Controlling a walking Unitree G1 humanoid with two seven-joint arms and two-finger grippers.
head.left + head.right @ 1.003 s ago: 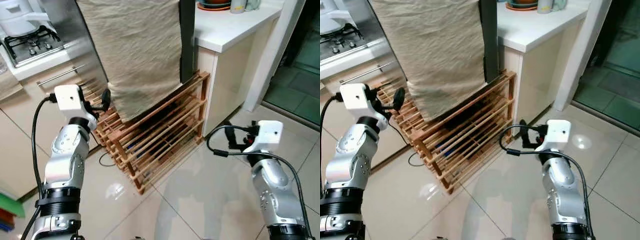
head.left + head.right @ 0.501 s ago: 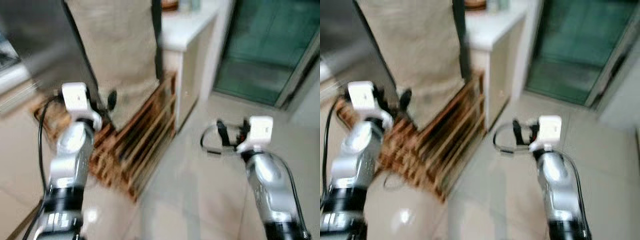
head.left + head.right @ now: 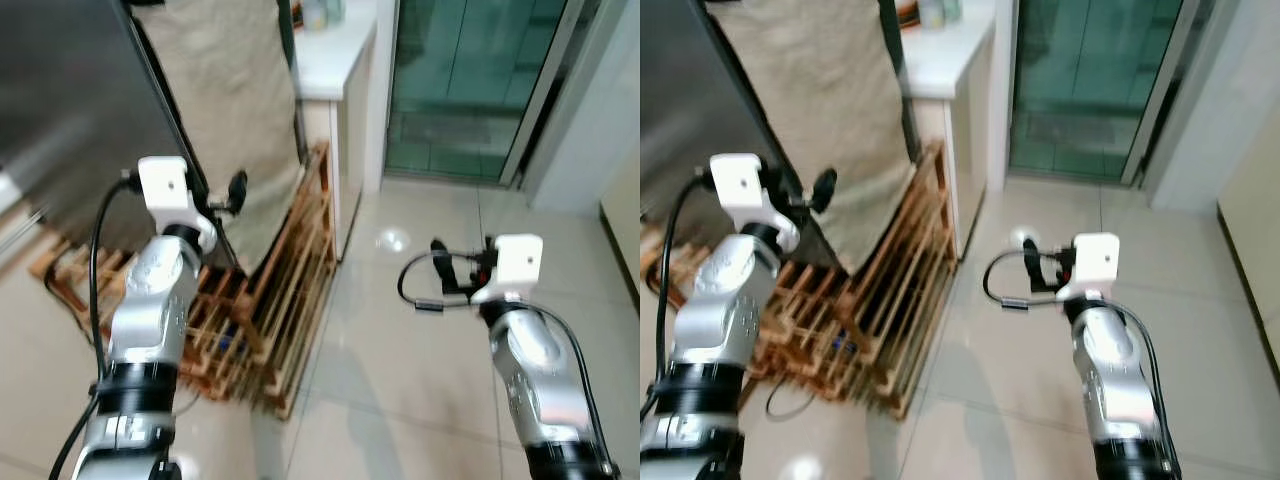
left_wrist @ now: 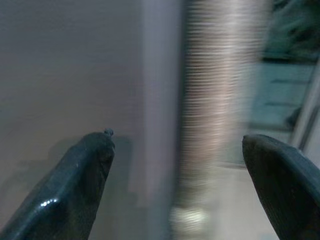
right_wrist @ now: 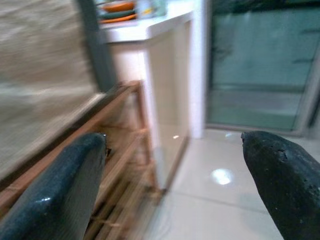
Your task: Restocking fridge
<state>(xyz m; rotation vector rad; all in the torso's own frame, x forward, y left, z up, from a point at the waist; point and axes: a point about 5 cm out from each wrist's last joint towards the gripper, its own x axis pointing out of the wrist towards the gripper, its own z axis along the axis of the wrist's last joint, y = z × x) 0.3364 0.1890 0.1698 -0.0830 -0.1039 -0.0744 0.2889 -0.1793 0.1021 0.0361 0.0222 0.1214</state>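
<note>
Panned right since a second ago, so just the camera turning, not the stuff itself. Now taking in a green-tinted glass door [image 3: 455,80] straight ahead, past the end of the white counter [image 3: 335,62]. Still a bit blurry.

Fridge [image 3: 70,100] up on the robot's left, seen as a big dark-grey metal face, with a beige cloth [image 3: 240,100] hanging beside it and draping down onto the wooden rack [image 3: 290,290]. Rack sitting on the tiled floor [image 3: 400,390], tucked against the counter side.

Left gripper [image 3: 236,188] raised in front of the fridge's edge, just beside the cloth. Fingers spread wide in the left wrist view, nothing between them, only grey metal and blurred beige beyond. Can't tell if touching the cloth or not.

Right gripper [image 3: 440,275] held out over bare floor, well apart from the rack, with a black cable [image 3: 412,292] looping off the wrist. Also spread wide and holding nothing, going by the right wrist view: pointed at the rack end and the counter, with something orange [image 5: 117,11] up on the countertop, too blurred to make out properly.
</note>
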